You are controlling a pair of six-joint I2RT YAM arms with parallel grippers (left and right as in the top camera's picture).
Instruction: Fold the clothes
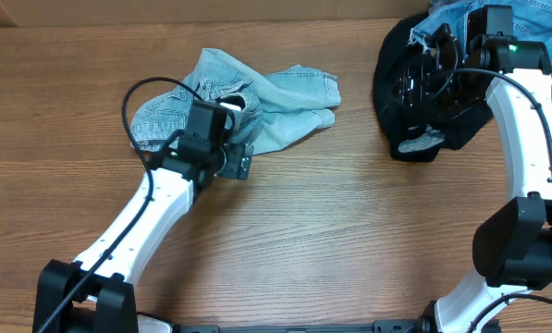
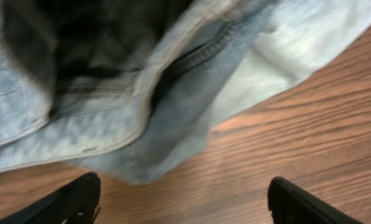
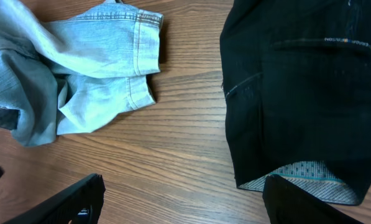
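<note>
Nearest the front edge of the wooden counter (image 1: 349, 240), two white arms rise from their bases. The left arm (image 1: 137, 222) slants up toward the middle-left and the right arm (image 1: 525, 157) runs up the right side. At the tip of the left arm, the left end effector (image 2: 184, 186) is released. Its two black fingers stand wide apart at the lower corners of the wrist view, with only bare wood between them, gripping nothing. Just beyond it lie the pale blue jeans (image 1: 285, 102), a crumpled heap left of centre on the counter. Their two hemmed leg ends point right, and a stitched seam and dark inner folds show close to the left wrist camera. Farther back and to the right, the right end effector (image 3: 184, 183) is likewise released, fingers spread and empty. Seen from above, it hovers over a black garment (image 1: 410, 111), which sits bunched on the counter well apart from the jeans. A pale dotted lining (image 3: 306, 173) shows at the garment's near edge. Behind that, at the far right corner, a piece of blue denim (image 1: 539, 18) meets the black garment's far side and is cut off by the frame.
</note>
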